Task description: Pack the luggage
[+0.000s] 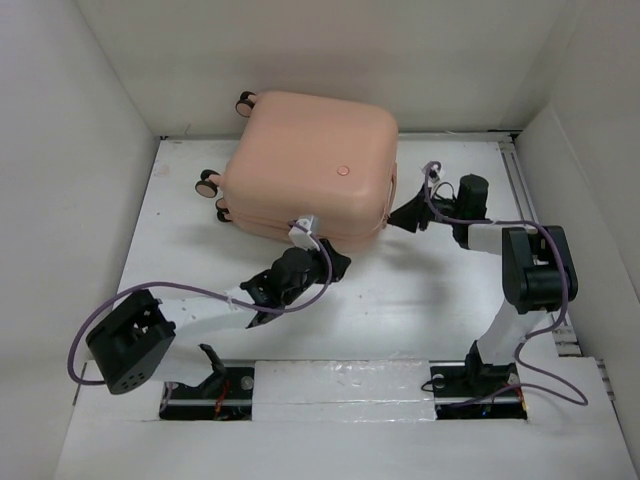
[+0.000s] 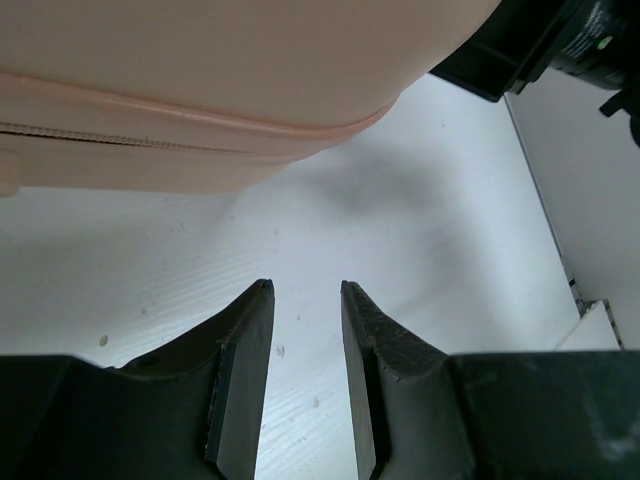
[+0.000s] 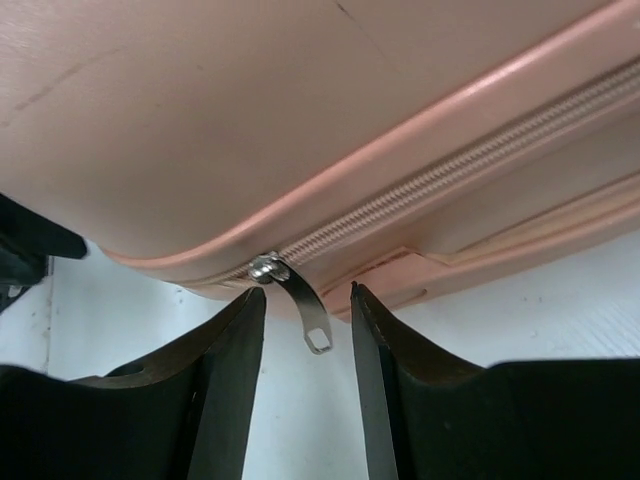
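The luggage (image 1: 310, 165), a pale peach-pink hard-shell suitcase, lies flat and closed at the back of the white table (image 1: 420, 300), its caster wheels (image 1: 207, 184) pointing left. My left gripper (image 1: 333, 262) is at its near edge. In the left wrist view the left gripper (image 2: 306, 285) is open with only bare table between its fingers, and the luggage (image 2: 200, 60) is just ahead. My right gripper (image 1: 403, 216) is at the case's right side. The right gripper (image 3: 307, 290) is open, and the metal zipper pull (image 3: 305, 318) hangs free between its fingers below the zip (image 3: 450, 170).
White walls enclose the table on the left, back and right. A metal rail (image 1: 522, 195) runs along the right edge. Purple cables (image 1: 190, 290) loop off both arms. The right arm (image 2: 560, 40) shows at the top right of the left wrist view.
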